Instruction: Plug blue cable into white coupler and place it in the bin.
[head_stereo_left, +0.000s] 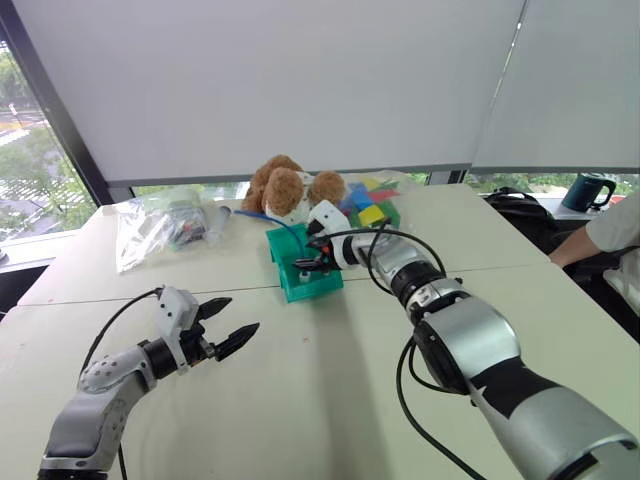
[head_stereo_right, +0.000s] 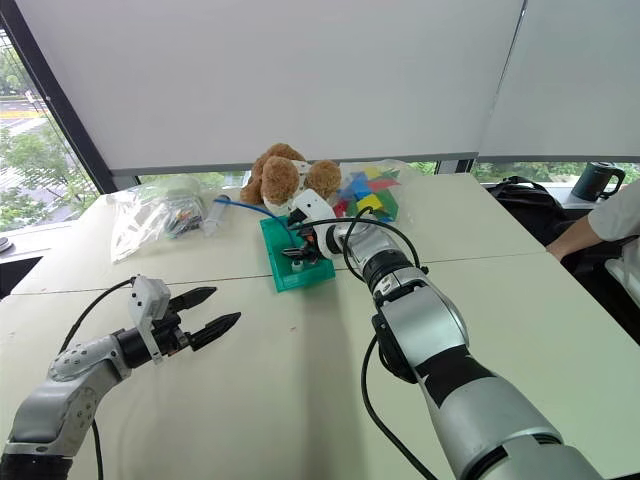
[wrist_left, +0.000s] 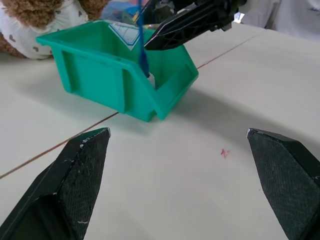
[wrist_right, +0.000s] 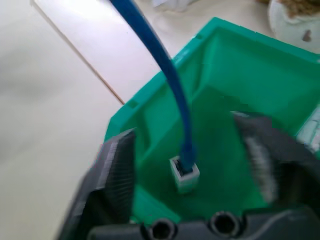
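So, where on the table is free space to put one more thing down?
The widest bare patch is the near tabletop between the left gripper and the right arm, in front of the bin. The far right side, toward the person's arm, is also bare. Behind the bin it is crowded: teddy bear, colored blocks, plastic bags.

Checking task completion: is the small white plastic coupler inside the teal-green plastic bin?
Inside. White coupler, thin blue cable plugged in, sits within the bin.
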